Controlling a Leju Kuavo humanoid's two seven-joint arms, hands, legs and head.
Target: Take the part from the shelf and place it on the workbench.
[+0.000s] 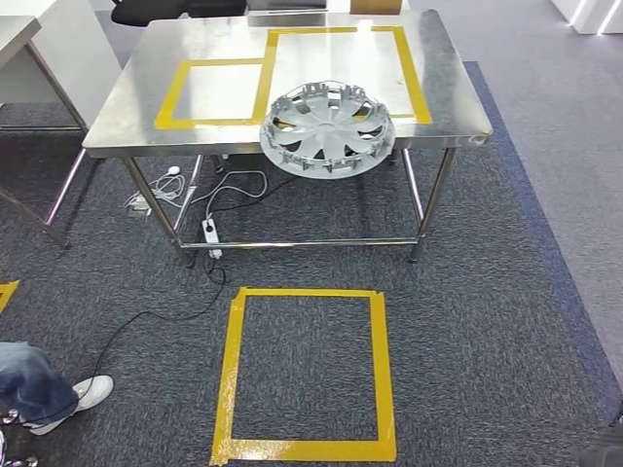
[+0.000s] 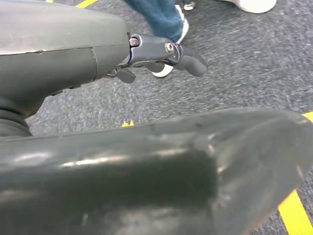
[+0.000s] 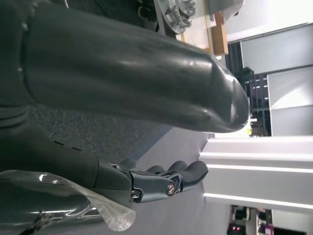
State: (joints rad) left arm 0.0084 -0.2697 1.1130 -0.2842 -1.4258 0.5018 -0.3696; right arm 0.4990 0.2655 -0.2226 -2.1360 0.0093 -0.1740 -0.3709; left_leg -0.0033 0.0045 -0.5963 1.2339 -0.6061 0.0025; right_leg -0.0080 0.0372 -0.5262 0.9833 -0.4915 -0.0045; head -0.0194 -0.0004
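Head view: hubcap [image 1: 327, 127] lies on tabletop [image 1: 220, 44] front edge, overhanging, placement looks done. Left robot hand [image 2: 162, 54] and right robot hand [image 3: 166, 181] hang empty, fingers extended. Next: back off.

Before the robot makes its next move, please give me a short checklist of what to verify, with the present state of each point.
1. Part on the workbench: ok. The wheel cover lies on the steel workbench.
2. Part fully supported: not ok. Its near rim hangs over the front edge of the workbench.
3. Part inside the large yellow tape frame: not ok. It sits across the frame's front line.
4. Left hand empty: ok. It holds nothing, fingers apart.
5. Right hand empty: ok. It holds nothing.
6. Surroundings free: not ok. A person's leg and white shoe stand close on the robot's left, and cables lie under the workbench.
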